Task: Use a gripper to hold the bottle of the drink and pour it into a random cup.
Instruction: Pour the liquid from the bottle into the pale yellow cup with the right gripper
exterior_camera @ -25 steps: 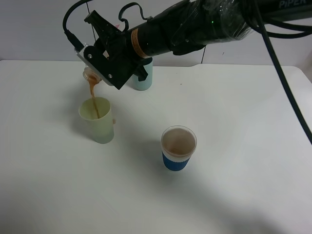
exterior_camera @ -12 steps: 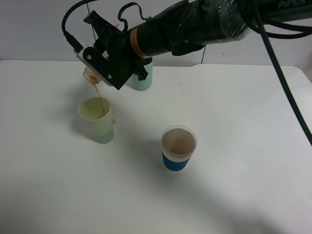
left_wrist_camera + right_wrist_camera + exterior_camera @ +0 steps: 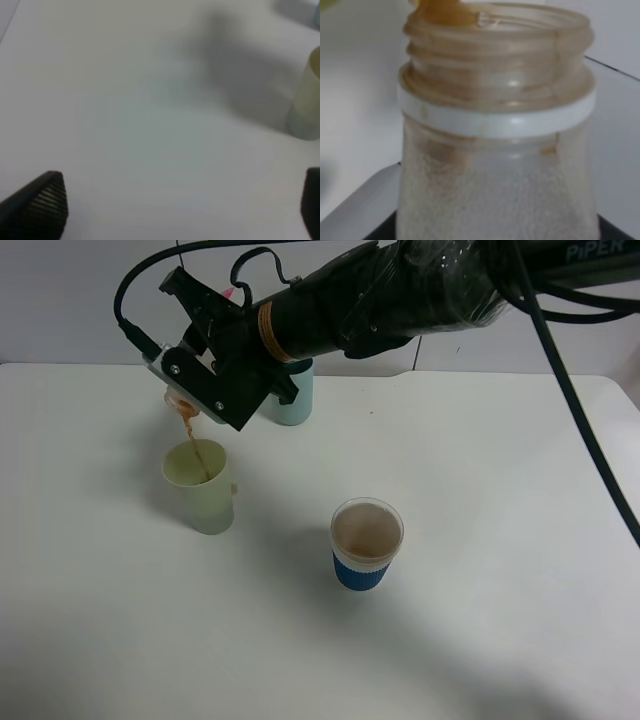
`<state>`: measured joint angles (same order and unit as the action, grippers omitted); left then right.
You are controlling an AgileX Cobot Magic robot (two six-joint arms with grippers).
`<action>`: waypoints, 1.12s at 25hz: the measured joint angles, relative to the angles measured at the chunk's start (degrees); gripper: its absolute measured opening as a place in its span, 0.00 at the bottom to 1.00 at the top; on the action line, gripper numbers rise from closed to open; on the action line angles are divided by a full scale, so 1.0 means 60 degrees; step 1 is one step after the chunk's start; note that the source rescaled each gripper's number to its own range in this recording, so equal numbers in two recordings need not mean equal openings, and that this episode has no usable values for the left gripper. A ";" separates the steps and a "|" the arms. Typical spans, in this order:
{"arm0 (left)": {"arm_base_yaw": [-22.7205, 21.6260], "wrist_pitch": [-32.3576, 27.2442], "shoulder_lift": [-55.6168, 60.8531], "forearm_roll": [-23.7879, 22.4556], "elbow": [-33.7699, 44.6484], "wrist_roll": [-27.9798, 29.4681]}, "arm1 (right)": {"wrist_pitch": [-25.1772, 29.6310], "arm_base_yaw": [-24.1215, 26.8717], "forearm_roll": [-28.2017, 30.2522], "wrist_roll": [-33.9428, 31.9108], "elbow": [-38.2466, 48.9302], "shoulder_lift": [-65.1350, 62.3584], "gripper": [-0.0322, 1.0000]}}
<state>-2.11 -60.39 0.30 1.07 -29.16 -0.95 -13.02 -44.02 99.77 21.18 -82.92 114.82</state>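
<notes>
I am clamping my right gripper [image 3: 207,390] tight on the small plastic drink bottle [image 3: 183,405], tipping it mouth-down just above the pale yellow-green cup [image 3: 203,490] so the thin brown stream [image 3: 197,452] is falling inside its rim, not onto the white table [image 3: 480,620].

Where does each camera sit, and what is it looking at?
High camera: above the table, looking down; the right arm tips the bottle over the yellow-green cup.
Left wrist: low over the table, facing the yellow-green cup; its open jaws show.
Right wrist: close behind the bottle's open neck; barely any robot shows.
Shared: high and left wrist both show that cup; high and right wrist, the bottle.
</notes>
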 joint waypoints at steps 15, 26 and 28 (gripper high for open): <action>0.0000 0.0000 0.0000 0.0000 0.0000 0.0000 | 0.0804 -0.0445 0.0000 0.0930 0.0000 0.0000 0.06; 0.0000 0.0000 0.0000 0.0000 0.0000 0.0000 | 0.1255 -0.0696 0.0000 0.1405 0.0000 0.0000 0.06; 0.0000 0.0000 0.0000 0.0000 0.0000 0.0000 | 0.1339 -0.0745 0.0000 0.1411 0.0000 0.0000 0.06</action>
<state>-2.11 -60.39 0.30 1.07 -29.16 -0.95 -4.99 -48.49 99.77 29.65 -82.92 114.82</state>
